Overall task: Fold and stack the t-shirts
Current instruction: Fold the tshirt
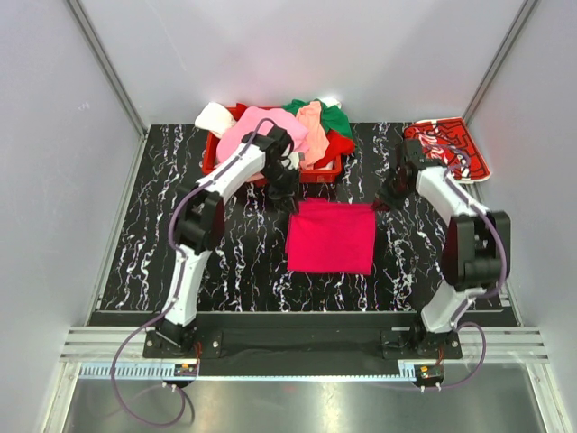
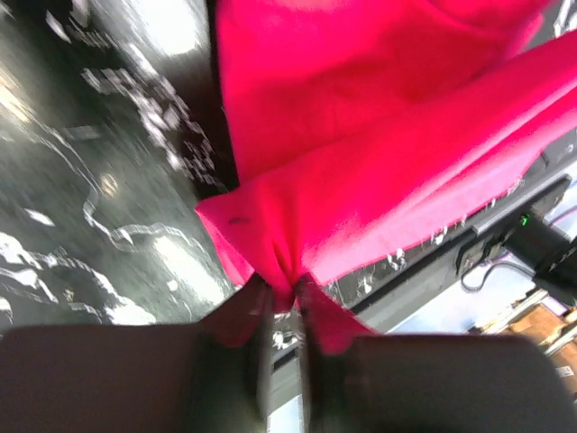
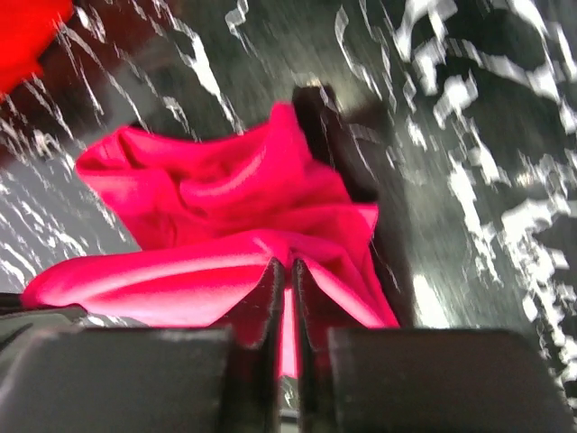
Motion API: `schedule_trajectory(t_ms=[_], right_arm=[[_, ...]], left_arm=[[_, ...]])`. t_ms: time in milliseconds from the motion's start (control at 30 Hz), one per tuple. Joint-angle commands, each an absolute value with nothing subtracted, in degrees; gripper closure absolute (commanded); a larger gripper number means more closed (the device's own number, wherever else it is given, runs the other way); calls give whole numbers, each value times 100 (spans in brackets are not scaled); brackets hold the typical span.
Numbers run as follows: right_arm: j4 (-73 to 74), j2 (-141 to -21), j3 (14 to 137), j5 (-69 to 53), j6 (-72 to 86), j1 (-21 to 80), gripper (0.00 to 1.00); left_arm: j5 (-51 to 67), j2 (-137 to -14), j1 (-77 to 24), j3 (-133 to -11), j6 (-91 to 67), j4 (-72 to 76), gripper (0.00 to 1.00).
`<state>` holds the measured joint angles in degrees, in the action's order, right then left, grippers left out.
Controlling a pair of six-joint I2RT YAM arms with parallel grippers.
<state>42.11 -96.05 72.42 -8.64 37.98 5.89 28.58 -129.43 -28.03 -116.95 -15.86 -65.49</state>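
Seen from above, a magenta tee (image 1: 331, 236) lies as a folded rectangle at the centre of the dark marbled counter (image 1: 234, 262). The left fingers (image 2: 245, 356) hold its upper left corner, pressed together on a bunched tuck of cloth. The right fingers (image 3: 257, 316) pinch the upper right corner the same way. A red tee (image 1: 448, 146) lies flat at the upper right of the frame. A basket (image 1: 320, 174) heaped with more tees (image 1: 311, 126) sits at the upper centre.

Likely risks: each grip takes only a small tuck, so the cloth could slip from one side when pulled. Uneven motion between the two sides would skew the fold or drag it open. The left fingers are near the basket and could catch on it.
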Motion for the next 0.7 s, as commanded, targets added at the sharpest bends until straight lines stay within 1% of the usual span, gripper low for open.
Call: schedule_trajectory(t_ms=[0, 33, 67, 100, 133, 167, 233, 267, 300, 367, 400, 433, 467, 500, 567, 600, 633, 667], right_arm=[[4034, -10332, 8005, -703, 3437, 571, 81], [4069, -10484, 8355, -668, 3384, 580, 59], [4122, -10633, 8532, -668, 3279, 571, 46], [4131, -10826, 8699, -685, 3191, 580, 37], [4131, -10863, 8980, -625, 3103, 571, 31], [4209, -10889, 9087, -589, 2972, 580, 22], [4210, -10592, 9080, -493, 2778, 580, 19], [4193, -10408, 8983, -440, 2769, 580, 18], [4175, -9945, 8843, -396, 2769, 571, 17], [3913, -9363, 8115, -491, 2987, 571, 17], [3720, -9047, 7764, -631, 3075, 589, 19], [3439, -8461, 7004, -1059, 3154, 624, 20], [2827, -8220, 6648, -1281, 3338, 702, 24], [2560, -7957, 6357, -1649, 3427, 755, 28], [1988, -8084, 5916, -2055, 3577, 870, 37], [1873, -8225, 5872, -2379, 3612, 870, 56], [1794, -8392, 5923, -2486, 3595, 861, 62], [1732, -8568, 5967, -2592, 3595, 879, 65]], left_arm=[[2927, -13262, -2611, -12251, -1599, -6645, 74], [2883, -13332, -2558, -12374, -1643, -6575, 64], [2865, -13481, -2523, -12645, -1661, -6583, 59], [2848, -13526, -2479, -12787, -1687, -6592, 56], [2848, -13552, -2479, -12901, -1748, -6635, 53], [2813, -13492, -2479, -13050, -1766, -6679, 48], [2612, -13212, -2513, -12868, -1819, -6558, 44], [2480, -12775, -2531, -12476, -1828, -6461, 39], [2339, -12536, -2566, -12254, -1846, -6356, 38], [1961, -11817, -2619, -11710, -1925, -5917, 35], [1934, -11604, -2680, -11202, -1942, -5758, 34], [1907, -11436, -2715, -10997, -2003, -5409, 34], [1890, -11208, -2759, -10830, -2030, -5249, 34], [1890, -11136, -2847, -10663, -2082, -5117, 35], [1863, -11092, -2970, -10363, -2171, -4765, 36], [1855, -11109, -3014, -10310, -2267, -4668, 37], [1907, -11170, -3049, -10223, -2294, -4467, 39], [1925, -11223, -3085, -10213, -2320, -4404, 40]])
